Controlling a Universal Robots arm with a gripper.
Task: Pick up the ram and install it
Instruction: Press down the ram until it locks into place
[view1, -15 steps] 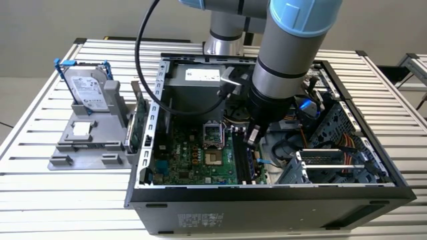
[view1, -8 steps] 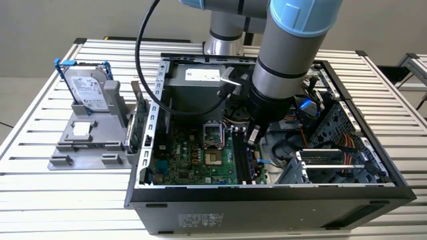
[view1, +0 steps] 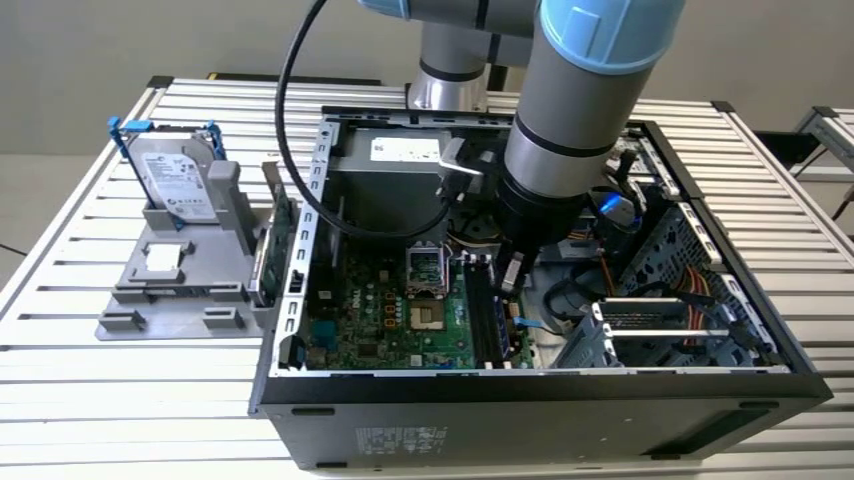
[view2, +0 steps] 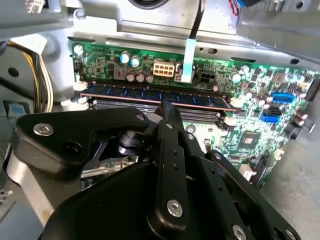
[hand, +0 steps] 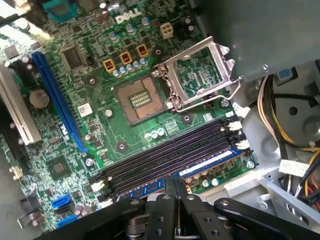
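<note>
Ram seated in slot, tool above.

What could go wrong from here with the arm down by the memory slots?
The ram sits at the slot nearest the end effector; if it is tilted, pressing may strain the slot or its white latch. The open processor socket lies close by, so a sideways slip might hit its contacts. Loose cables beside the slots might snag the arm.
</note>
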